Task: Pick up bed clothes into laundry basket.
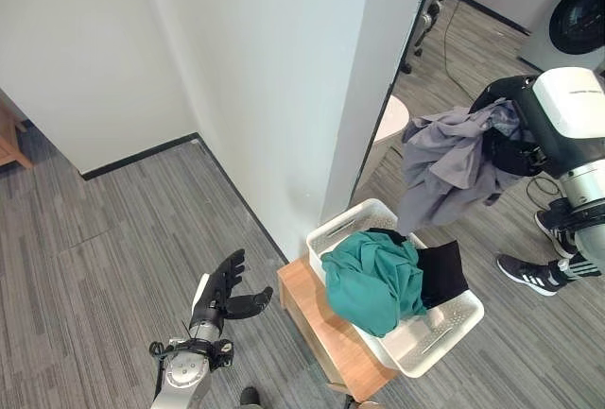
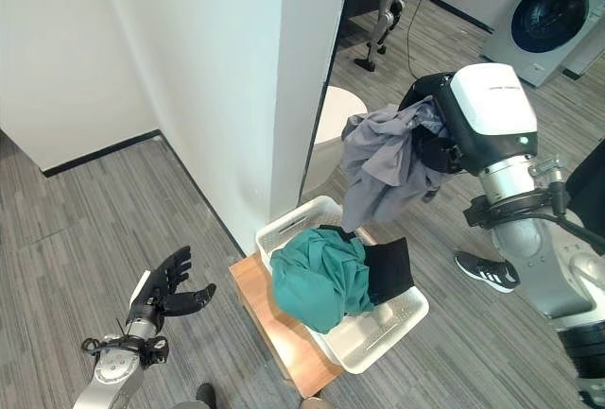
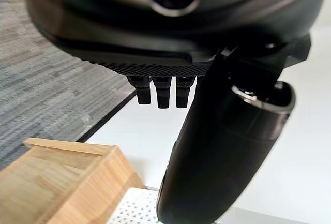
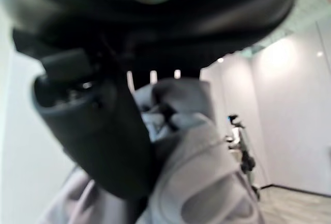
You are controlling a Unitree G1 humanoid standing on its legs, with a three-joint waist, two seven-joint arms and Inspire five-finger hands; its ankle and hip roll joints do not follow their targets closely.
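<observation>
Right hand: up high on the right, the right hand point(image 4: 98, 131) has its thumb and fingers curled round a bunch of grey cloth point(image 1: 444, 168), gripping it at the top.
Grey cloth: it hangs down in loose folds from that grip, its lower edge dangling just above the far end of the laundry basket point(image 1: 444, 329), clear of the floor.
Left hand: low on the left, the left hand point(image 1: 224, 294) is held out above the grey plank floor point(image 1: 95, 258), fingers spread and relaxed, thumb out to the side, nothing in it.
Laundry basket: white, with slotted walls, sitting on a low wooden surface point(image 1: 317, 319) just beside the white wall corner point(image 1: 312, 97); part of its near floor is bare.
In the basket: a green garment point(image 1: 373, 281) is heaped over the middle and spills over the left rim; a black garment point(image 1: 441, 272) lies right beside it, touching, toward the right wall of the basket.
Wooden surface: its light top sticks out past the basket's left side, between the basket and the left hand.
Background: a washing machine point(image 2: 553, 17) stands at the far right, well apart from the basket; a shoe point(image 1: 531, 275) of a person shows on the floor just right of the basket.
</observation>
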